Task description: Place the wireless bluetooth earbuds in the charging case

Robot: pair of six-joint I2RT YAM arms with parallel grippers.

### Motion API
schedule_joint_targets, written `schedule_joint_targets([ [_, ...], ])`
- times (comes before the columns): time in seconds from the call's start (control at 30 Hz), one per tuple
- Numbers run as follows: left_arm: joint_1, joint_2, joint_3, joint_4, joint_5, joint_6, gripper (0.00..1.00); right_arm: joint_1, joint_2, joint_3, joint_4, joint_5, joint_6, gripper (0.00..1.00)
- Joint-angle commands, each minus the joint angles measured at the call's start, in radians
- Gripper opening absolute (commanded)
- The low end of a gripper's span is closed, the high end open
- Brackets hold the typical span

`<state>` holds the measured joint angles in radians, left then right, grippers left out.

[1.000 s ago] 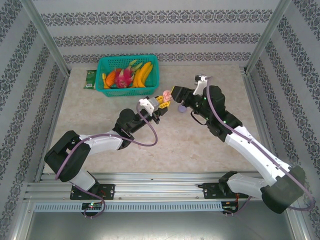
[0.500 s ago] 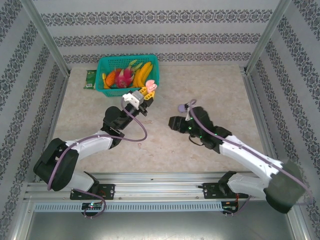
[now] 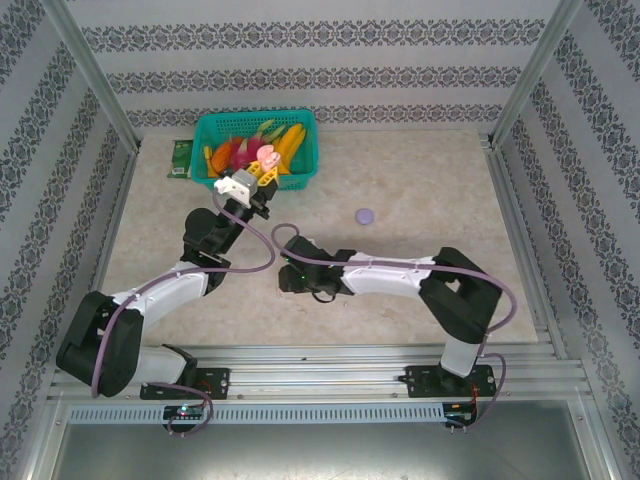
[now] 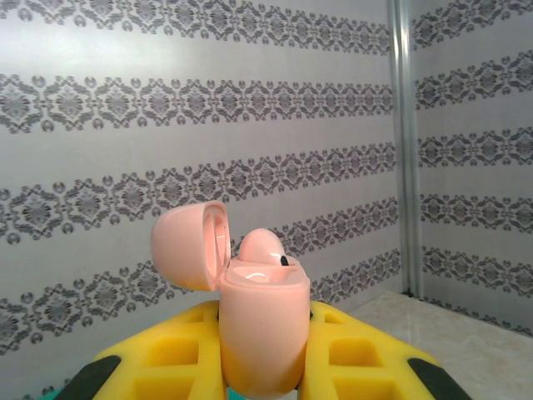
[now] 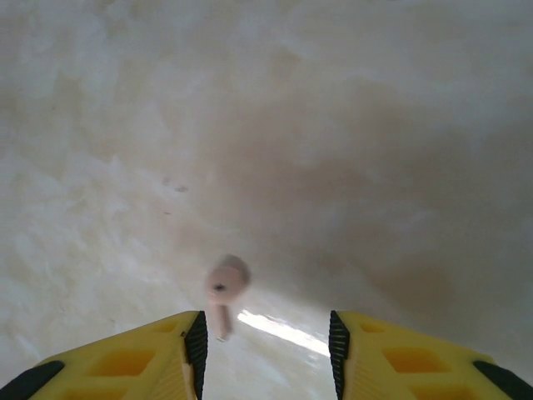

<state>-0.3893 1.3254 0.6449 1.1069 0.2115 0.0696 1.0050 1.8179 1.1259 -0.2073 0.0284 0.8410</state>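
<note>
Left tool [image 4: 265, 367]: clamped on pink charging case [image 4: 260, 321]; lid is open, one earbud [image 4: 262, 244] is seated inside.
Right tool [image 5: 266, 350]: fingers are held apart, low over table [image 5: 375, 167].
Second pink earbud [image 5: 225, 287]: laid on table, just ahead of right tool.

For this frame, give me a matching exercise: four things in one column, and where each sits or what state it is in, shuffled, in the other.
1. charging case
2. loose pink earbud
3. purple disc
4. teal basket

A. alone on the table, right of the basket
B. at the table's far edge, holding fruit
C. on the table just ahead of the open right gripper
D. clamped in the left gripper, lid open

Pairs: 1-D, 2-C, 3-A, 4-B
</note>
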Motion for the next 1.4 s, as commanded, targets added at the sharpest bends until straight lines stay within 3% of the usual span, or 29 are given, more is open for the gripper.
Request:
schedule_joint_targets([
  [0.0, 0.03, -0.032, -0.016, 0.012, -0.019, -0.017, 0.0, 0.038, 0.072, 0.09, -0.072, 0.041, 0.03, 0.45],
  [0.53, 0.105, -0.081, -0.049, 0.028, -0.028, -0.063, 0.0, 0.101, 0.237, 0.25, -0.218, 0.163, 0.016, 0.41],
  [0.83, 0.104, -0.086, -0.054, 0.025, -0.024, -0.075, 0.0, 0.101, 0.276, 0.268, -0.243, 0.199, -0.002, 0.33],
  [1.13, 0.106, -0.084, -0.053, 0.019, -0.013, -0.094, 0.0, 0.101, 0.258, 0.235, -0.26, 0.221, -0.072, 0.26],
  [1.37, 0.105, -0.083, -0.051, 0.015, 0.003, -0.113, 0.0, 0.094, 0.179, 0.138, -0.217, 0.248, -0.224, 0.22],
])
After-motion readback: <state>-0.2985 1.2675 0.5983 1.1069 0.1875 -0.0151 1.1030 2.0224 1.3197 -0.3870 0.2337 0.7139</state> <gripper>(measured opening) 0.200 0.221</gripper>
